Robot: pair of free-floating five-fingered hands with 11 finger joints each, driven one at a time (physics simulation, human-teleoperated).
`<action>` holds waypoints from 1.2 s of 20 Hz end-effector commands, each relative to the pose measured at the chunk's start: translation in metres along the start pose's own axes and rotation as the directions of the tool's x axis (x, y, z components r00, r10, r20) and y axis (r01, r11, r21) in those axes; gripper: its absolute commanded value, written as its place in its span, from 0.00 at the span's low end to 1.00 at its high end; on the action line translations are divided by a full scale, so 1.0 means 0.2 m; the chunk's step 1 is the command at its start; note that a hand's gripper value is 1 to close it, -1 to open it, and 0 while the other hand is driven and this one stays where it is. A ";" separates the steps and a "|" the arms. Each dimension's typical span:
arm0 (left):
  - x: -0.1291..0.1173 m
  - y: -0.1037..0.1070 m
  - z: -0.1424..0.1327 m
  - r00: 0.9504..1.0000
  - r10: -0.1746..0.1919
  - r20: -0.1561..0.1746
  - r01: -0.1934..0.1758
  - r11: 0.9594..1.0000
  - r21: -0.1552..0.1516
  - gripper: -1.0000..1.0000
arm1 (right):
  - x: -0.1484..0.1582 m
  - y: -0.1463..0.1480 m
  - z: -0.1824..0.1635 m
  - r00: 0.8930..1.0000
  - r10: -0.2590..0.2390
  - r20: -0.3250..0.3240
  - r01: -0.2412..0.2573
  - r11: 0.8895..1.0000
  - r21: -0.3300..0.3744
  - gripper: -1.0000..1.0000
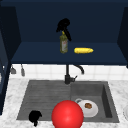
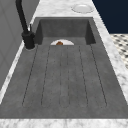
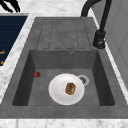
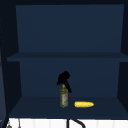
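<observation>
A yellow-green bottle [image 1: 63, 44] stands upright on the dark blue cabinet shelf [image 1: 37, 56], and a yellow corn cob [image 1: 83, 50] lies just to its right. My right hand [image 1: 63, 25] sits over the bottle's top, with fingers curled down either side of its neck. The upper view shows the same hand [image 4: 63, 78], bottle [image 4: 64, 98] and corn cob [image 4: 84, 104]. My left hand [image 1: 35, 116] hangs by the sink's front left corner, fingers relaxed, holding nothing. In the right side view, the left hand [image 3: 11, 5] is at the far left.
A white plate [image 1: 93, 112] with a brown piece of food [image 3: 70, 88] lies in the sink basin [image 3: 97, 75]. A large red ball [image 1: 67, 115] shows at the sink's front edge. A black faucet [image 1: 67, 75] stands behind the ribbed drainboard [image 2: 65, 75]. Another plate [image 2: 82, 8] rests on the right counter.
</observation>
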 end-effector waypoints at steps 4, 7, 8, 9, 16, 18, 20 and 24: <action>0.00 0.00 0.00 1.000 0.000 0.000 0.000 1.000 0.000 0.50 | -0.04 0.04 0.00 1.000 0.018 0.015 -0.017 0.999 -0.033 0.00; 0.00 0.00 0.00 1.000 0.000 0.000 0.000 1.000 0.000 0.50 | -0.07 0.08 0.05 1.000 0.029 0.013 -0.027 0.997 -0.077 0.00; 0.00 0.00 0.00 1.000 0.000 0.000 0.000 1.000 0.000 0.50 | -0.08 0.10 0.06 1.000 0.028 0.008 -0.028 0.995 -0.094 0.00; 0.00 0.00 0.00 1.000 0.000 0.000 0.000 1.000 0.000 0.50 | -0.08 0.12 0.08 1.000 0.029 0.006 -0.028 0.994 -0.107 0.00; 0.00 0.00 0.00 1.000 0.000 0.000 0.000 1.000 0.000 0.50 | -0.06 0.24 0.10 0.998 0.068 -0.012 -0.069 0.988 -0.138 0.00; 0.00 0.00 0.00 1.000 0.000 0.000 0.000 1.000 0.000 0.50 | -0.04 0.27 0.08 0.996 0.088 -0.027 -0.091 0.990 -0.111 0.00; 0.00 0.00 0.00 1.000 0.000 0.000 0.000 1.000 0.000 0.50 | -0.01 0.27 0.04 0.994 0.105 -0.042 -0.108 0.990 -0.088 0.00; 0.00 0.00 0.00 1.000 0.000 0.000 0.000 1.000 0.000 0.50 | 0.00 0.34 -0.01 0.991 0.122 -0.053 -0.126 0.989 -0.071 0.00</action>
